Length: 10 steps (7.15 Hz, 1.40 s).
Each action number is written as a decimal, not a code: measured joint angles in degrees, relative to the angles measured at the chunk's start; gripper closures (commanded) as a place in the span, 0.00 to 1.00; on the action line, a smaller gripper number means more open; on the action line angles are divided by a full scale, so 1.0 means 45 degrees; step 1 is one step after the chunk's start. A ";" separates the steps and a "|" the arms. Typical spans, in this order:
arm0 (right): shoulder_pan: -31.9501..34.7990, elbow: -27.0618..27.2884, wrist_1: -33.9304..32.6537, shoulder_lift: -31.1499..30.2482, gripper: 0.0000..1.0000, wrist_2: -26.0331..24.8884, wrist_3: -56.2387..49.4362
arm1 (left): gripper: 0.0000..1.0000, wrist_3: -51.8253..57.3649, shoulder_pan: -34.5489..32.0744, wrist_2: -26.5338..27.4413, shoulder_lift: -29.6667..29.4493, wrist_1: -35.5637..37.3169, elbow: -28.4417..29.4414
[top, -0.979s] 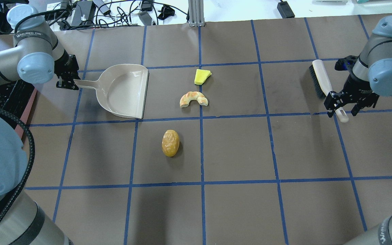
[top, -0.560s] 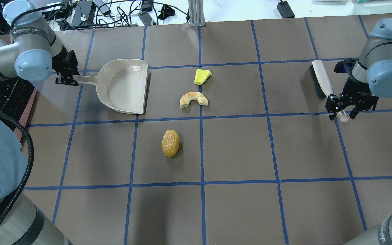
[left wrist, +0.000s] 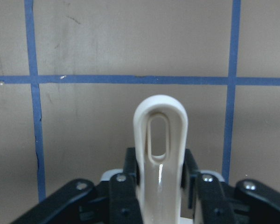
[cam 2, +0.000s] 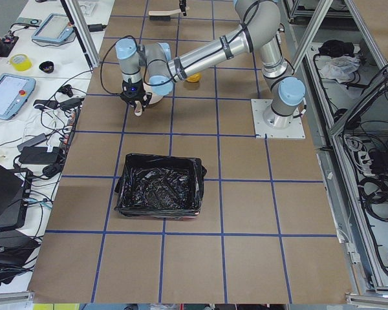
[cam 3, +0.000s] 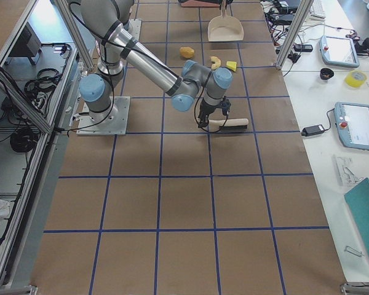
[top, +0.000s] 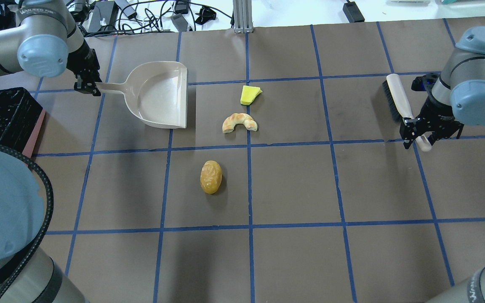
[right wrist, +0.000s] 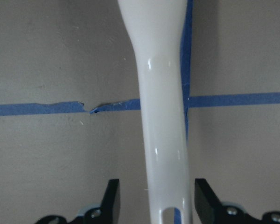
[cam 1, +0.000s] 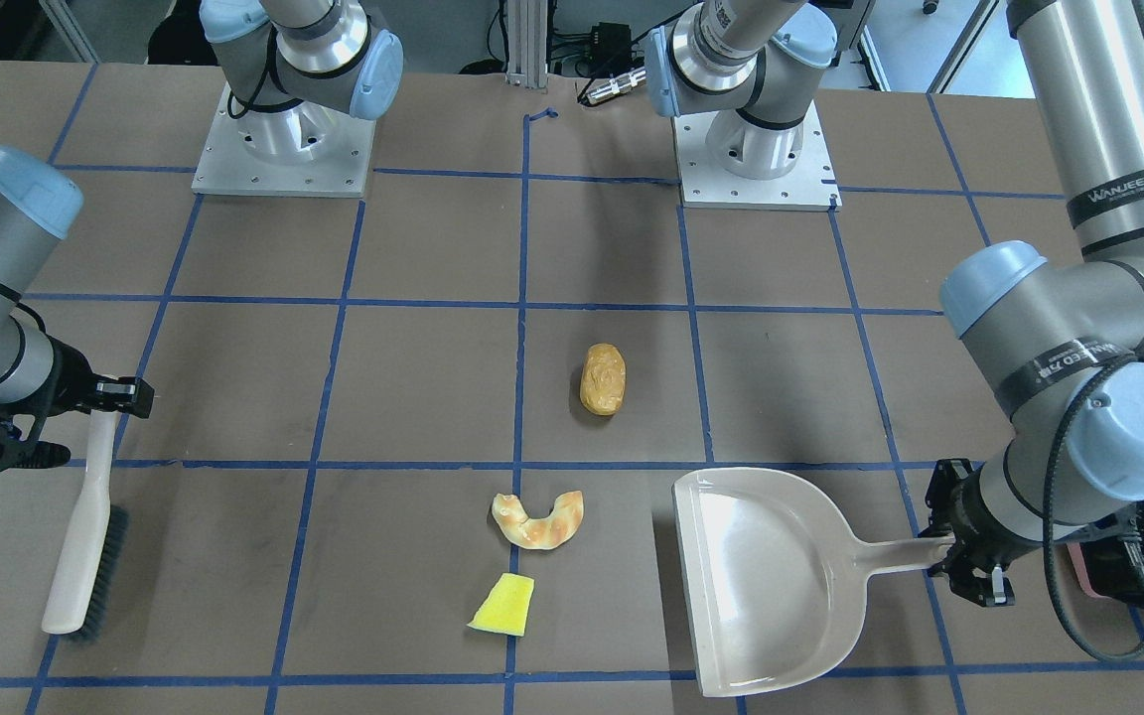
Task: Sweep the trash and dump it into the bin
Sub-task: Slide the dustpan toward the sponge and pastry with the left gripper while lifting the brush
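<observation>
Three pieces of trash lie mid-table: a yellow sponge wedge (top: pixel 250 95), a tan croissant (top: pixel 239 122) and a golden bread roll (top: pixel 211 176). My left gripper (top: pixel 87 86) is shut on the handle (left wrist: pixel 159 154) of the beige dustpan (top: pixel 158 94), whose open edge faces the trash. My right gripper (top: pixel 421 139) stands open astride the handle (right wrist: pixel 161 116) of the white brush (top: pixel 396 99), which lies on the table; gaps show on both sides of the handle. The bin (cam 2: pixel 158 210), lined with a black bag, sits at the table's left end (top: pixel 34 134).
Brown table surface with a blue tape grid. Cables and power bricks (top: pixel 99 17) crowd the far edge, with a metal post (top: pixel 242 17) at its middle. The two arm bases (cam 1: pixel 279 149) stand on the robot's side. Tablets and tape rolls lie on side benches.
My left arm has carried the dustpan toward the table's far edge and turned it slightly. The right gripper has settled lower over the brush handle, with its fingers drawn closer together.
</observation>
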 measured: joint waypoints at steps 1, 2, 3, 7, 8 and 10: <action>0.0003 -0.0022 -0.0127 -0.0023 0.37 0.0032 0.0002 | 1.00 -0.0943 -0.0218 0.0032 -0.0104 -0.0090 0.0113; 0.0004 -0.0026 -0.0306 0.0004 0.37 0.0050 0.0002 | 1.00 -0.1419 -0.0426 0.0179 -0.0154 -0.0120 0.0149; 0.0004 -0.0018 -0.0469 0.0038 0.44 0.0062 0.0002 | 1.00 -0.1570 -0.0643 0.0440 -0.0165 -0.0088 0.0123; 0.0004 0.0022 -0.0877 0.0022 0.47 0.0117 -0.0017 | 1.00 -0.1409 -0.1183 0.0717 0.0105 0.0940 -0.0586; 0.0004 0.0031 -0.0954 0.0027 0.50 0.0224 -0.0023 | 1.00 -0.1401 -0.1342 0.0840 0.0118 0.1037 -0.0698; 0.0004 0.0039 -0.1091 0.0046 0.63 0.0480 -0.0055 | 1.00 -0.1401 -0.1639 0.1207 0.0089 0.1077 -0.0763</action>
